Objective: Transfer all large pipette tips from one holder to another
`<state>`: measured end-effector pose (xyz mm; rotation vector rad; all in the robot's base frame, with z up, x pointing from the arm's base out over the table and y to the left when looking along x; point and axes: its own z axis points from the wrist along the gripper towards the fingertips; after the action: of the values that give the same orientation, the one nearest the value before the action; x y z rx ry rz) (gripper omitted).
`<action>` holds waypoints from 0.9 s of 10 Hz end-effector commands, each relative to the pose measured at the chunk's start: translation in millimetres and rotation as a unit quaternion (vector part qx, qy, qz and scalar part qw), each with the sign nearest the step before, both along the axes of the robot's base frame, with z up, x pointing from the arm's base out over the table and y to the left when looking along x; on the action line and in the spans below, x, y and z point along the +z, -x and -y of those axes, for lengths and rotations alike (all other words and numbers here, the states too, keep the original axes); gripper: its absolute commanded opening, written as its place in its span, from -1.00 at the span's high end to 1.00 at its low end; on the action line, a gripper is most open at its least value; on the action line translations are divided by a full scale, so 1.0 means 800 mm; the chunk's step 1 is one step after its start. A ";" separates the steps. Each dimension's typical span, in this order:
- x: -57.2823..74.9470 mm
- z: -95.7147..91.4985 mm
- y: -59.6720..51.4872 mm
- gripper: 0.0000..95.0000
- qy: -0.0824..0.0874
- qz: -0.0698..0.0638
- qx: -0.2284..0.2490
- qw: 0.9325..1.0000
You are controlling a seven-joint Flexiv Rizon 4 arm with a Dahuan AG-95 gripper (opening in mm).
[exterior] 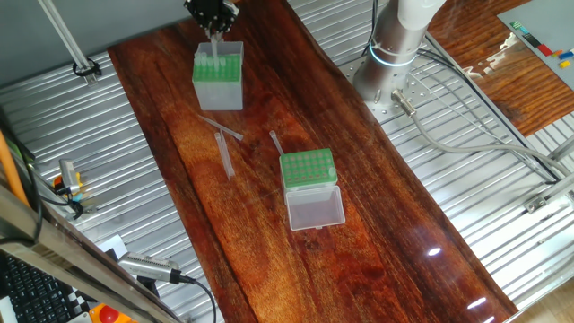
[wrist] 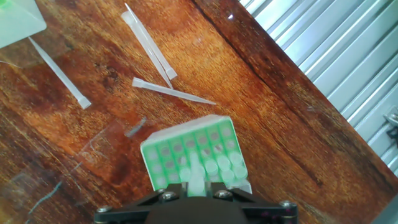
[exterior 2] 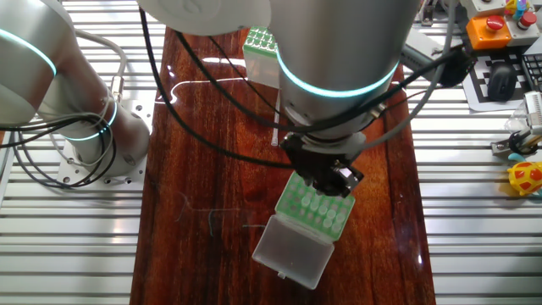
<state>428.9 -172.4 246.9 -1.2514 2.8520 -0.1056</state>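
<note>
A glossy red-brown wooden tabletop (exterior: 224,215) runs from 11 to 5 o'clock over ribbed metal decking (exterior: 475,224). A keyboard (exterior: 36,292) sits at 8 o'clock; glare spots lie near 5.

Two opposed overheads, one claw-mounted closeup

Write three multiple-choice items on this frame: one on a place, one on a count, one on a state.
1. The jaws hang over: A the tall translucent box; B the low green rack; C bare table.
2. Loose pipette tips lying on the table: A one; B four; C six.
3. The clear lid of the low green rack is: A shut; B open; C missing.

Answers: 1 A, the jaws sit directly above the box's green top. 2 B, four tips lie between the two holders. 3 B, the lid lies folded flat beside the rack.
</note>
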 end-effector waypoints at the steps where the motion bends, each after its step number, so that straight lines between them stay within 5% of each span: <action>1: 0.001 0.000 -0.002 -0.20 -0.001 0.000 0.001 1.000; 5: 0.019 -0.013 -0.001 -0.20 -0.001 0.001 -0.009 1.000; 7: 0.019 -0.013 -0.001 -0.20 -0.008 0.002 -0.057 0.998; 8: 0.019 -0.013 -0.001 0.20 -0.019 -0.006 -0.077 0.997; 9: 0.019 -0.013 -0.001 0.20 -0.022 -0.012 -0.053 0.998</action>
<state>430.2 -162.4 261.9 -1.0563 2.9267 -0.0581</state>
